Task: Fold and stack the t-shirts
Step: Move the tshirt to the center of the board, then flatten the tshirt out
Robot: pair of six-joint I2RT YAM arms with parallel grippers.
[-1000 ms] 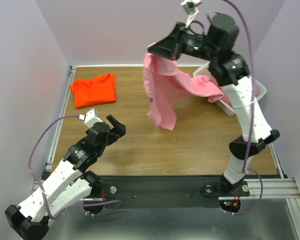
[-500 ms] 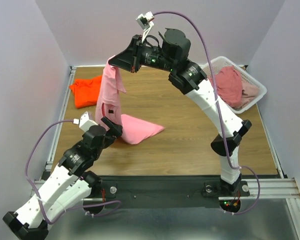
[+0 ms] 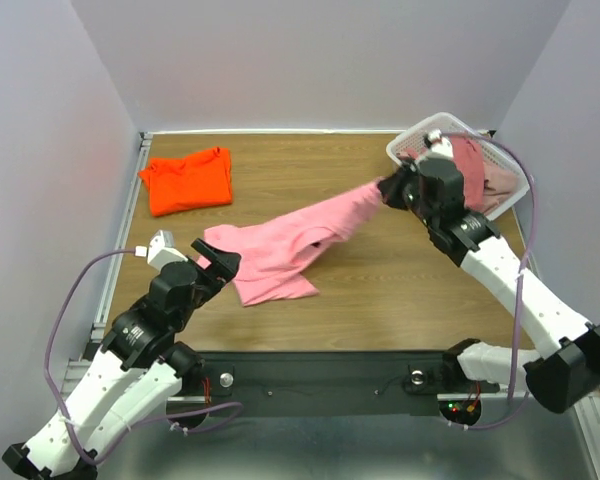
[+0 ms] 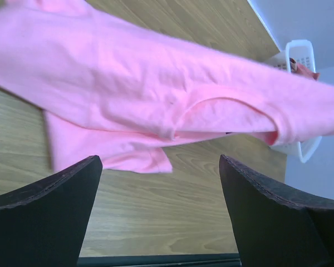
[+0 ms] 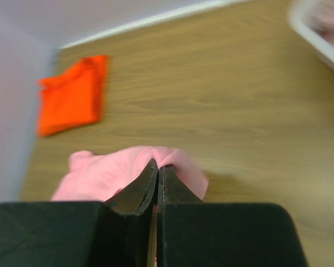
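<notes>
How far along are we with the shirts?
Done: orange shirt looks folded, far left. In hand: right pincer shut on the pink shirt, stretched across the table; left pincer open by its near end. Left: fold it, stack it, then the shirts in the basket.

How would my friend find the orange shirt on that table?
Look at the wooden table, then its far left corner. The orange t-shirt lies there, folded. It alone is orange; the pink t-shirt stretches across mid-table.

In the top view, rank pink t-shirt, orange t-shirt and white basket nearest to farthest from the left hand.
1. Light pink cotton t-shirt, beside the left hand.
2. Folded bright orange t-shirt, far left.
3. White slatted plastic basket, far right.
</notes>
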